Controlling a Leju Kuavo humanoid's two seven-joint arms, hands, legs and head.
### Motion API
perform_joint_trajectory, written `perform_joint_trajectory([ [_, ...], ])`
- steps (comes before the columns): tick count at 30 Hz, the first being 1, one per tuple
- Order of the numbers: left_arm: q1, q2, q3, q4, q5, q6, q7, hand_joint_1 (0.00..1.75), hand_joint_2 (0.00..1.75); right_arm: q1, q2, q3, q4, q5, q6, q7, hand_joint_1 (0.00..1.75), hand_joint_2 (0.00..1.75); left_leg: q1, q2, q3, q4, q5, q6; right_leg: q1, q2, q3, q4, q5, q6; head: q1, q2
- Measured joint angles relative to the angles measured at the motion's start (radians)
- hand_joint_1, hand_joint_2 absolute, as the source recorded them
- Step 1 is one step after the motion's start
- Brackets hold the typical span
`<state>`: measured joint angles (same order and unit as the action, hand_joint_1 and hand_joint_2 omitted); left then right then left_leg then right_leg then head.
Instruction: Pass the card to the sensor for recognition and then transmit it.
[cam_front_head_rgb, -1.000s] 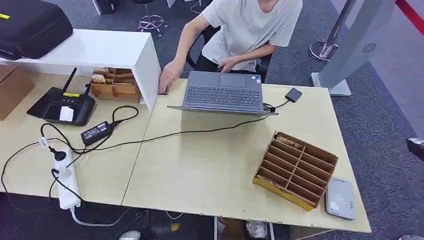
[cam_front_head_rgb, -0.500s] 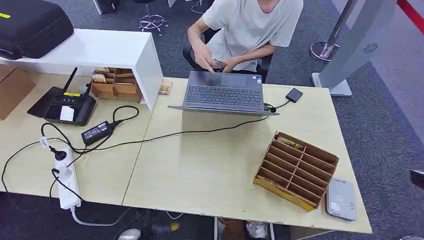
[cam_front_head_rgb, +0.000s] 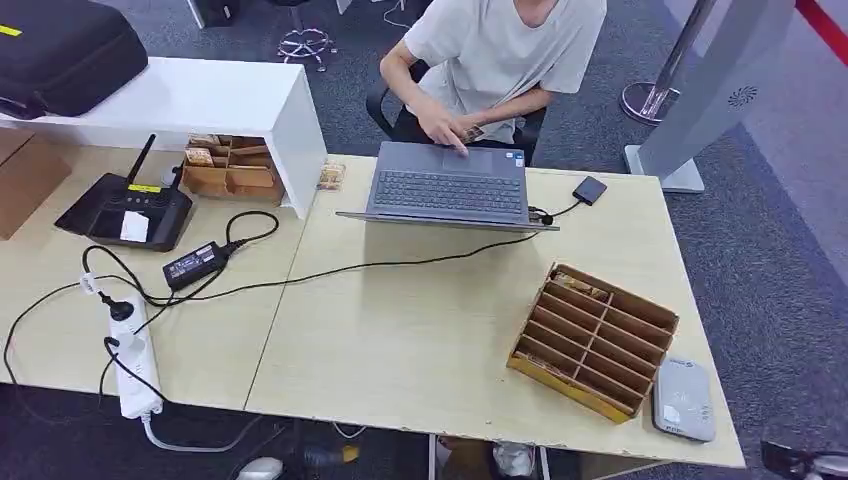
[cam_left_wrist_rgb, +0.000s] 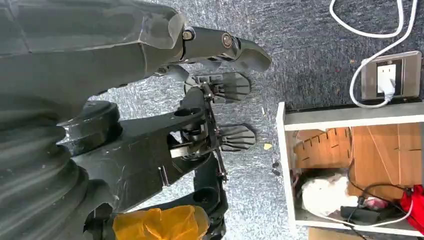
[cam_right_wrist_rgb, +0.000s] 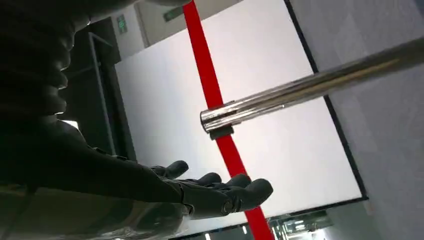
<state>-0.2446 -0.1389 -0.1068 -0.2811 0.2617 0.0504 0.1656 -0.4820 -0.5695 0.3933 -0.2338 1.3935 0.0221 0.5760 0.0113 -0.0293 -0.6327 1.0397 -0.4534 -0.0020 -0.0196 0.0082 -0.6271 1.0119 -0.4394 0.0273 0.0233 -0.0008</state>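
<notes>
A small stack of cards (cam_front_head_rgb: 331, 177) lies on the table beside the white shelf (cam_front_head_rgb: 290, 110), untouched by either hand. The grey card sensor (cam_front_head_rgb: 683, 400) sits at the table's front right corner, next to a cardboard divider box (cam_front_head_rgb: 593, 338). My right hand (cam_front_head_rgb: 800, 462) shows as a dark shape low at the right, off the table; in the right wrist view the right hand (cam_right_wrist_rgb: 215, 190) has its fingers stretched out and holds nothing. My left hand (cam_left_wrist_rgb: 220, 45) hangs over the carpet, fingers apart, holding nothing.
A person (cam_front_head_rgb: 500, 60) sits behind the table with a hand on the open laptop (cam_front_head_rgb: 448, 185). A black device (cam_front_head_rgb: 588, 190) is cabled to it. A router (cam_front_head_rgb: 125, 210), power strip (cam_front_head_rgb: 135, 365) and cables cover the left side. A card-filled box (cam_front_head_rgb: 230, 165) stands under the shelf.
The person's hand has left the cards beside the shelf and gone back to the laptop. My right hand has dropped along the right edge toward the lower corner.
</notes>
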Motion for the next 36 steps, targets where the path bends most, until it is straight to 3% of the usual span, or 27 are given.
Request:
perform_joint_trajectory([
  [24,-0.002,0.002,0.0,0.004,-0.01,-0.005,0.003,0.0,1.75,0.054,0.008,-0.05,0.007,-0.001,0.011,-0.011,0.0,1.75,0.0,0.0,0.001,0.0,0.0,0.0,0.0,0.0,0.0,0.0,0.0,0.0,0.0,0.0],
  [29,-0.003,0.002,0.002,0.004,-0.005,-0.005,0.005,0.0,1.75,0.112,0.051,-0.076,0.01,-0.028,0.016,-0.028,0.0,1.75,0.0,0.0,0.001,0.0,0.0,0.0,0.001,0.0,0.0,0.0,-0.001,-0.001,0.0,0.0],
  [36,-0.008,0.001,0.005,0.01,-0.003,-0.003,0.006,0.0,1.75,0.253,0.185,-0.135,0.021,-0.087,0.02,-0.062,0.0,1.75,0.0,0.0,0.002,-0.003,-0.002,-0.003,0.001,0.0,0.0,0.0,-0.003,-0.004,0.0,0.0],
])
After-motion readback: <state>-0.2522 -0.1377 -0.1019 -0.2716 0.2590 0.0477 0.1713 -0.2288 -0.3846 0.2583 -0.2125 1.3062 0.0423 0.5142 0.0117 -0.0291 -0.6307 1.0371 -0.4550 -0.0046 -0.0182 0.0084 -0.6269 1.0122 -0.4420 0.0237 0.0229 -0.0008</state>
